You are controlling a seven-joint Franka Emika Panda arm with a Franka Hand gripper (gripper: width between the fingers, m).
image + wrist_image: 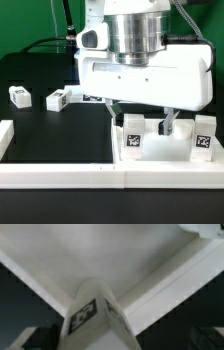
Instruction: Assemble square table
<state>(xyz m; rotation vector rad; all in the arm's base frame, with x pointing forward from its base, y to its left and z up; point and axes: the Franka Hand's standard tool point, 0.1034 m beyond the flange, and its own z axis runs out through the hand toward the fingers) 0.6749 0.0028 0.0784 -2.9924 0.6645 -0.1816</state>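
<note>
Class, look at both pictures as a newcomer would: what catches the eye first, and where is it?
The two-finger tool on its bulky white housing dominates the exterior view's upper middle, fingers apart, low over the white surface. Three small white tagged leg blocks lie at that view's left. The wrist view shows a narrow white tagged part before a broad white rimmed surface.

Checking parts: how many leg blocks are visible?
5 leg blocks: three on the black table at the exterior view's left, two flanking the claw. The arm may hide others.
</note>
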